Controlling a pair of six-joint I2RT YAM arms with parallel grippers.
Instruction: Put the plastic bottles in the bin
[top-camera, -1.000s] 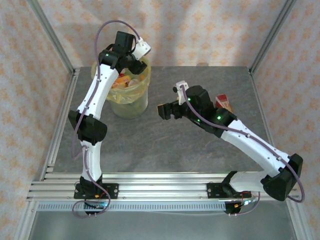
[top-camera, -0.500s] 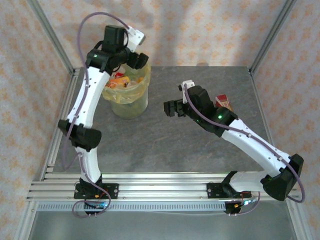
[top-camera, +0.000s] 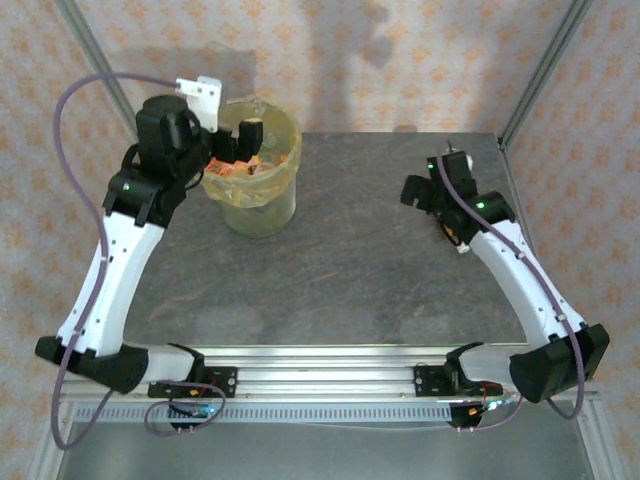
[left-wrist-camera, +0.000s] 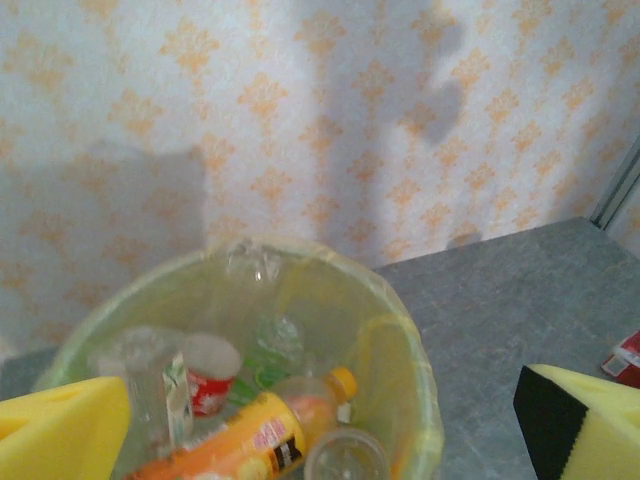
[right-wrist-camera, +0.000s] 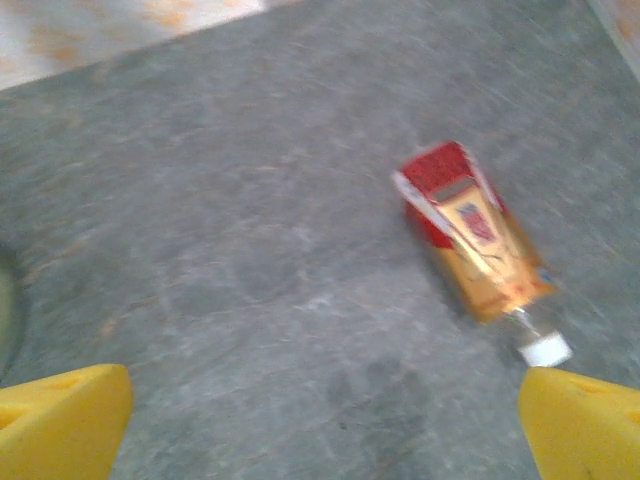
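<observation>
Grey tabletop (top-camera: 350, 270), bin (top-camera: 262, 205) near far-left corner, left fingers (left-wrist-camera: 60, 430) spread above it, right fingers (right-wrist-camera: 60, 415) spread over right-edge bottle (right-wrist-camera: 475, 240).

The top camera looks down from above and behind my bases, far enough off to take in the whole table (top-camera: 340, 280), both my arms and the back wall (top-camera: 400, 60); my left wrist camera sits close over the bin (left-wrist-camera: 415, 390), tilted into it and facing that wall; my right wrist camera looks steeply down at the table's far right, near and slightly blurred, on a lying bottle (right-wrist-camera: 470, 235); the top view shares the bin with the left one, and that table patch with the right.
</observation>
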